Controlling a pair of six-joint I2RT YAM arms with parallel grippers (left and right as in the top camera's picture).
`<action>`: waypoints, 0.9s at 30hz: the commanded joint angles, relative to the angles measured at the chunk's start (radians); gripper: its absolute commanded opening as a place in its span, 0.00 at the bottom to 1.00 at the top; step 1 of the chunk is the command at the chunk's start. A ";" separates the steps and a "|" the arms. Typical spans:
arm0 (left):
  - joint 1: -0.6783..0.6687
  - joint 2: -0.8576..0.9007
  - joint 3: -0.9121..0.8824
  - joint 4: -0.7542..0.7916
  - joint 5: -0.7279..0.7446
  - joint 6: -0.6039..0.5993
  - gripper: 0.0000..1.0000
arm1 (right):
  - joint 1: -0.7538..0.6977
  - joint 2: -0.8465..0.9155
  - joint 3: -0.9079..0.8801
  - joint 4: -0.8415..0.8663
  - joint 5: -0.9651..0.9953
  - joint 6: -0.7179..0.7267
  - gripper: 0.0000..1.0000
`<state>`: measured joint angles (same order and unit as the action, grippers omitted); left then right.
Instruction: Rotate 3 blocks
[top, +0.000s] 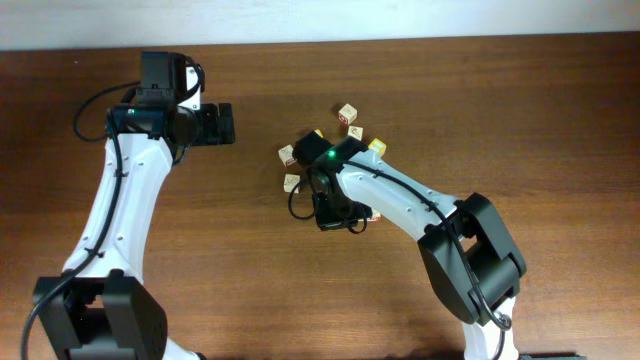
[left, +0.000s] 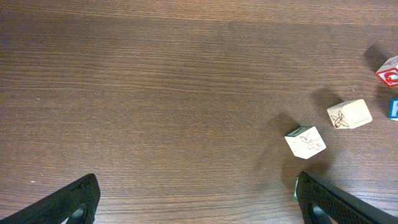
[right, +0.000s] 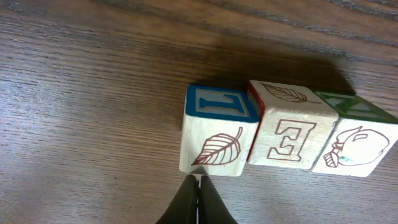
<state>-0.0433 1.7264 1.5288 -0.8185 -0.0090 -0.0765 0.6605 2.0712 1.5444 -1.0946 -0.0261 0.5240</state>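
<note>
Three blocks lie in a row in the right wrist view: a blue-topped leaf block (right: 214, 140), a red-edged E block (right: 289, 134) and a green-edged apple block (right: 357, 143). My right gripper (right: 198, 182) is shut, empty, with its tips touching the leaf block's near bottom edge. From overhead the right gripper (top: 345, 218) covers most of that row. Other blocks (top: 347, 112) (top: 287, 155) lie scattered behind it. My left gripper (top: 228, 124) stands open and empty well to the left. In its own view the left gripper (left: 196, 190) has two pale blocks (left: 305, 142) (left: 349, 114) off to the right.
Brown wooden table (top: 540, 120) all round. The right arm's white link (top: 400, 195) crosses the block cluster. A yellow-faced block (top: 376, 147) lies beside that link. A red-edged block (left: 388, 71) sits at the left wrist view's right edge.
</note>
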 joint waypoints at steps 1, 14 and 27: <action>0.000 0.007 0.013 0.002 -0.007 -0.014 0.99 | 0.000 0.013 -0.008 0.007 0.022 0.013 0.04; 0.000 0.007 0.013 0.002 -0.007 -0.013 0.99 | 0.000 0.013 -0.032 -0.024 -0.025 0.033 0.04; 0.000 0.007 0.013 0.002 -0.007 -0.013 0.99 | -0.033 0.013 -0.043 0.029 -0.026 0.034 0.04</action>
<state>-0.0433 1.7264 1.5288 -0.8185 -0.0090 -0.0765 0.6315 2.0731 1.5055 -1.0687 -0.0502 0.5499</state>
